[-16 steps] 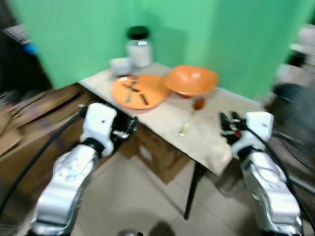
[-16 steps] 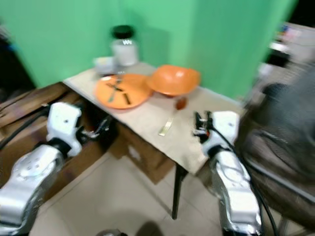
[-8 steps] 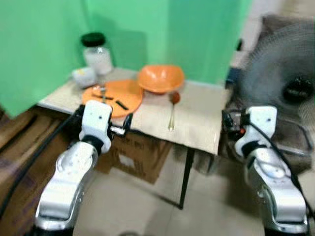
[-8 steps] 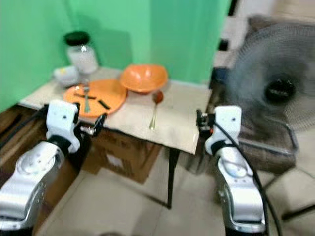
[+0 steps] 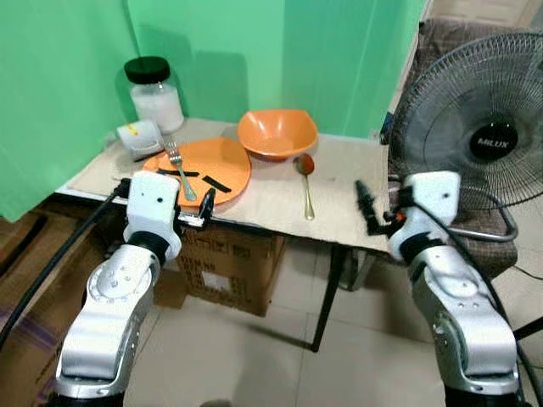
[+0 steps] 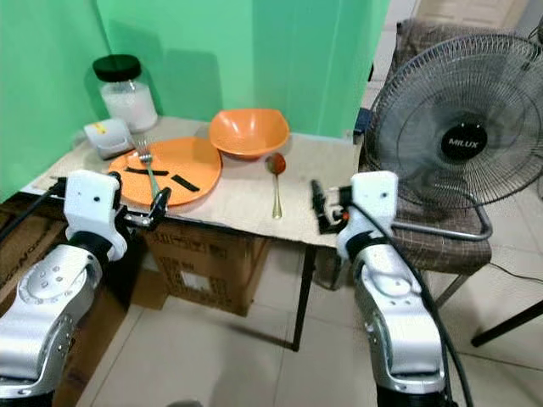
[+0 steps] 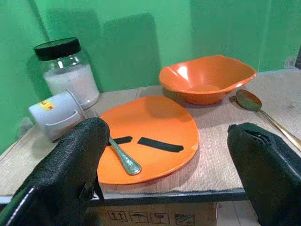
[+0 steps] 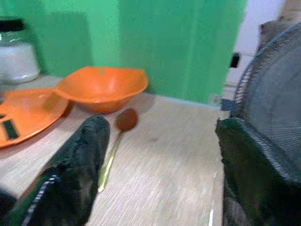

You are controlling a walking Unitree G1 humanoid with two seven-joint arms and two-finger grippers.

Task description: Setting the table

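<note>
A small table covered with a beige woven cloth (image 5: 339, 182) occupies the upper centre of the left eye view, set against a green backdrop (image 5: 254, 51). On its left half lies a round flat orange plate (image 5: 222, 161) bearing two short black strips. A silver metal fork (image 5: 178, 159) rests across the plate's left portion, tines toward the back of the table. Just behind and right of the plate stands an orange squarish bowl (image 5: 277, 133), touching or nearly touching the plate's rim; contact cannot be confirmed. A long-handled spoon with a reddish-brown bowl (image 5: 305, 182) lies on the cloth right of the plate, its head just in front of the orange bowl. At the table's back left corner stands a clear glass jar with a black lid and white contents (image 5: 153, 85); a white mug (image 5: 140, 139) lies on its side in front of it, at the plate's far left edge.

The left gripper (image 7: 164, 179) is held at the table's front edge, before the plate. Its fingers are spread wide and hold nothing. The right gripper (image 8: 157, 172) is near the table's front right corner, facing the spoon and bowl, likewise spread wide and empty.

A cardboard box (image 5: 229, 263) sits under the table. A dark grey electric fan (image 5: 475, 127) stands at the upper right, beside the table.
</note>
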